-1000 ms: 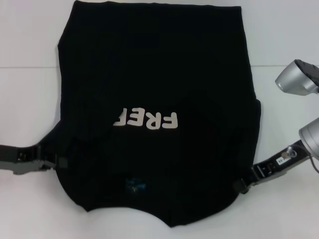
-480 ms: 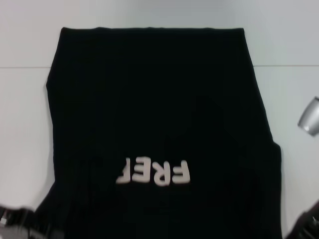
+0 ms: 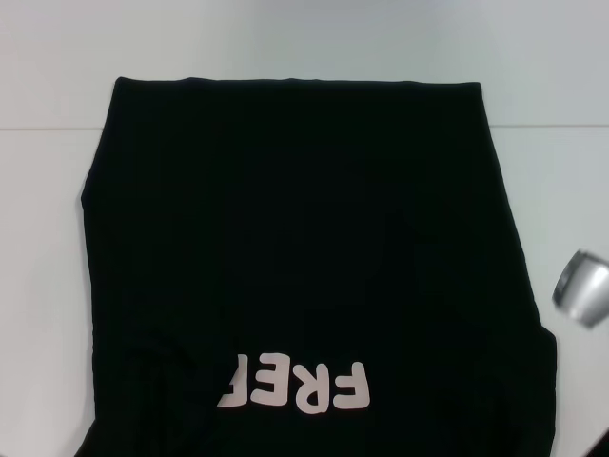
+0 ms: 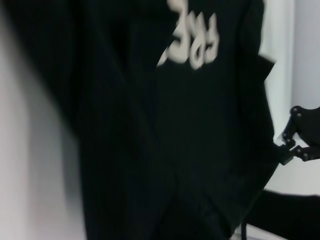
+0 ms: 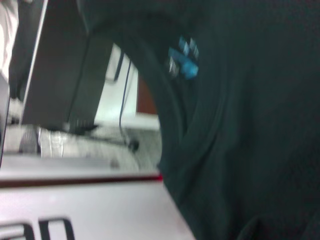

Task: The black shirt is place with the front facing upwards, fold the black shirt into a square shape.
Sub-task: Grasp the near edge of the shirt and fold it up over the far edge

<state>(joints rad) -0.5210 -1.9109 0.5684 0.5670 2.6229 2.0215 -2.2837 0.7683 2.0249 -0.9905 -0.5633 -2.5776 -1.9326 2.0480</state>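
The black shirt spreads across most of the white counter, its far edge straight and flat, pale "FREE" lettering upside down near the near edge. A small blue neck label shows by the collar in the right wrist view. In the left wrist view the right gripper sits at the shirt's side edge; I cannot tell whether it pinches cloth. The left gripper is out of sight.

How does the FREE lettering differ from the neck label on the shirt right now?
The FREE lettering is pale pinkish-white and large; the neck label is blue and small. The lettering sits on the chest; the label by the neckline. Both are on the black shirt, right hand at its edge.
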